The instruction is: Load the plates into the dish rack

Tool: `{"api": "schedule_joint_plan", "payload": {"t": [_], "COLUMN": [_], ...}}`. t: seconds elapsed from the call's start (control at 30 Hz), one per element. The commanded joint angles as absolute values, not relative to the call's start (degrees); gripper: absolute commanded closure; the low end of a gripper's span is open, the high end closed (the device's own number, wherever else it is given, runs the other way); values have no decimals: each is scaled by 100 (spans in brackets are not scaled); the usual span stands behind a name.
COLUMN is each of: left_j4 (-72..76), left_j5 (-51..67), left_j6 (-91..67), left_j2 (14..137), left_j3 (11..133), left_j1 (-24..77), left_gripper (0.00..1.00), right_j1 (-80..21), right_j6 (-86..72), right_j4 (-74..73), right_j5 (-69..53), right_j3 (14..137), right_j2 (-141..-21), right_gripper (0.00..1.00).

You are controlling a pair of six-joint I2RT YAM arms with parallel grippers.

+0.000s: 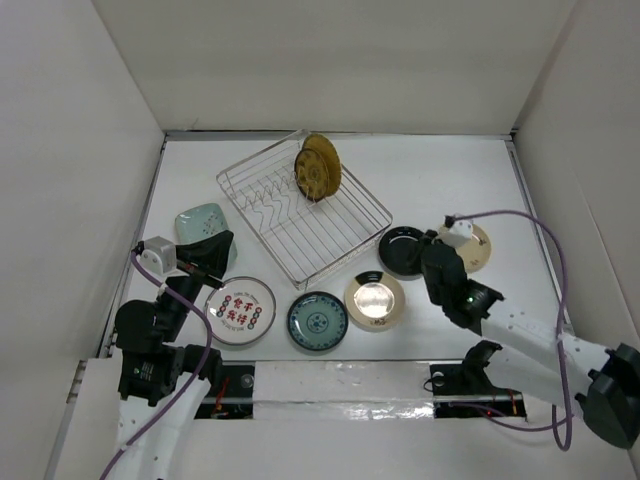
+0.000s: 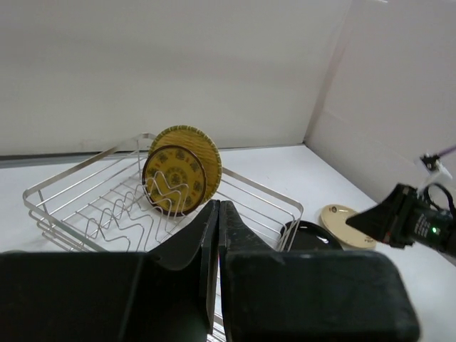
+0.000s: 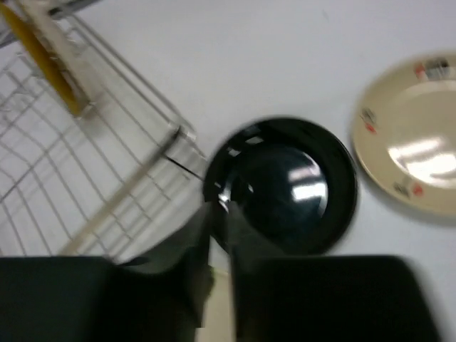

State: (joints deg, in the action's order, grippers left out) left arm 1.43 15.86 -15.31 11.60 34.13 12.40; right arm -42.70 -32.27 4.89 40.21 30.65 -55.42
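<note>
The silver wire dish rack (image 1: 305, 205) stands at the middle back. A tan plate (image 2: 201, 144) and a yellow plate with a dark pattern (image 2: 174, 178) stand upright in its far end. On the table lie a pale green dish (image 1: 198, 222), a white plate with red characters (image 1: 240, 310), a teal patterned plate (image 1: 317, 320), a gold-rimmed plate (image 1: 375, 300), a black plate (image 1: 402, 250) and a cream plate (image 1: 478, 247). My left gripper (image 2: 218, 206) is shut and empty, over the pale green dish. My right gripper (image 3: 219, 210) is shut at the black plate's (image 3: 292, 185) near rim; the view is blurred.
White walls close in the table on three sides. The right arm (image 2: 410, 221) partly covers the cream plate (image 3: 413, 135). The rack's right corner (image 3: 178, 132) sits close to the black plate. The arm bases and cables lie along the near edge.
</note>
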Motion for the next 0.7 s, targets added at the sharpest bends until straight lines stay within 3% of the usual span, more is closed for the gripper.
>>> {"api": "schedule_joint_plan", "payload": {"t": [0.0, 0.07, 0.17, 0.43, 0.67], "left_j4": [387, 395, 396, 378, 360], "left_j5": [1652, 1652, 1626, 1652, 1670], "left_j6": [-1521, -1529, -1529, -1521, -1512], "left_j2": [1063, 1063, 1072, 1046, 1037], "left_j3": [3445, 3445, 3445, 3454, 3463], "left_j1": [1274, 1274, 1274, 1274, 1274], "left_gripper": [100, 100, 100, 87, 83], "right_j1": [-3886, -3359, -2691, -1196, -853], "right_j6": [-4675, -4763, -4992, -4677, -4597], "right_j4": [-343, -221, -132, 877, 1344], "right_j5": [4010, 3545, 2508, 714, 36], "right_j3": [2313, 2014, 1723, 1608, 2013], "right_j2": [-4617, -4088, -4069, -5623, -6723], "right_gripper": [69, 41, 33, 35, 54]}}
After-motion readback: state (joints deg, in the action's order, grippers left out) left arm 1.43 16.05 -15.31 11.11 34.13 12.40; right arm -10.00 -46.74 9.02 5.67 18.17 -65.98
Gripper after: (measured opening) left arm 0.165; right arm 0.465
